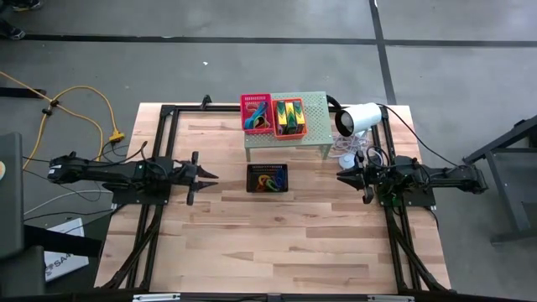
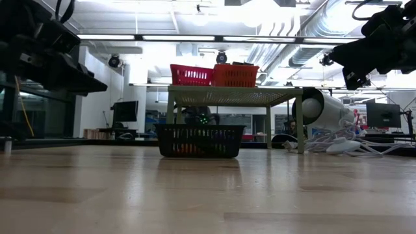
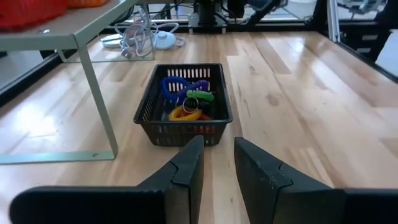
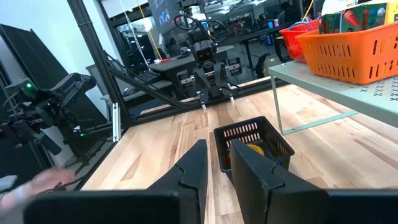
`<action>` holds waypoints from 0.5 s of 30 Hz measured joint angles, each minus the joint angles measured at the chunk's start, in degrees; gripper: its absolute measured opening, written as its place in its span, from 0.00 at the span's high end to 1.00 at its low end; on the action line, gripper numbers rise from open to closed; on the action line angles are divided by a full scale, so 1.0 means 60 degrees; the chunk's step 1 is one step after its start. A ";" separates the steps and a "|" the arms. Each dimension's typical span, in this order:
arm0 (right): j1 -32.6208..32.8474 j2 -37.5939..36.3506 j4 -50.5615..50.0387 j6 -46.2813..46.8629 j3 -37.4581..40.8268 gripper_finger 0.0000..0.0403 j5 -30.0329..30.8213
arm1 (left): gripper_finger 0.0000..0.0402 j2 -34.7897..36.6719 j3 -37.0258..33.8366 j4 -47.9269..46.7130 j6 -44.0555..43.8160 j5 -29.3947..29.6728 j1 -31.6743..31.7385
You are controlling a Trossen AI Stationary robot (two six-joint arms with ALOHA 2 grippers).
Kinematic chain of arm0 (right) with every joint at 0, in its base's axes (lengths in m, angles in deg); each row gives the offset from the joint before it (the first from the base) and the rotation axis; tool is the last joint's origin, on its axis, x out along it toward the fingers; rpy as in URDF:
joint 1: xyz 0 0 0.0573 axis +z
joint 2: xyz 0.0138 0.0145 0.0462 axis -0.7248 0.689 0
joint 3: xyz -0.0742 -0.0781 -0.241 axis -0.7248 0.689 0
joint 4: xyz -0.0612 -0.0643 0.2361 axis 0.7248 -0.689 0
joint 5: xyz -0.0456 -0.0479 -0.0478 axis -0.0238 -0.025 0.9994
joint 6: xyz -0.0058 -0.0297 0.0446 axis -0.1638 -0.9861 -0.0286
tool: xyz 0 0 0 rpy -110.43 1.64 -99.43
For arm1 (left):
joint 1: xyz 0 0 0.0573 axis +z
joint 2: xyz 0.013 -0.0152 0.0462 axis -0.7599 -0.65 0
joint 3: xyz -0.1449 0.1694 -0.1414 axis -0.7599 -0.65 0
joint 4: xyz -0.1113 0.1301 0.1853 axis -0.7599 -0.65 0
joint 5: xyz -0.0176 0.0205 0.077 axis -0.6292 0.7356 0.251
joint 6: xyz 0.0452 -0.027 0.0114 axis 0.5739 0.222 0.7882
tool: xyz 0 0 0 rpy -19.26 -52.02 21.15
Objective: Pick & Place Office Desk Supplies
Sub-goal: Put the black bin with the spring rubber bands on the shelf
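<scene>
A black mesh basket stands on the wooden table between both arms. It holds blue, green and orange-yellow loops. Behind it, a red basket and an orange basket with yellow-and-green wedge pieces sit on a pale-green perforated shelf. My left gripper hovers left of the black basket, pointing at it, fingers slightly apart and with nothing between them. My right gripper hovers right of the basket, likewise narrowly open and with nothing in it.
A white cylindrical lamp lies at the shelf's right end, with white cables on the table beside it. The shelf's thin legs stand just behind the black basket. Black frame rails run along the table's edges. Bare wood lies toward the near edge.
</scene>
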 joint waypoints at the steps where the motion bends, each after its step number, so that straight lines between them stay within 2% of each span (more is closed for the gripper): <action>1: 0.0000 -0.0002 0.0001 0.0000 0.0001 0.86 -0.0003 | 0.79 0.0000 0.0000 0.0004 -0.0092 0.0003 0.0000; 15: 0.0000 -0.0002 0.0003 0.0000 0.0000 0.86 -0.0001 | 0.79 0.0000 0.0000 0.0052 -0.0163 0.0018 0.0000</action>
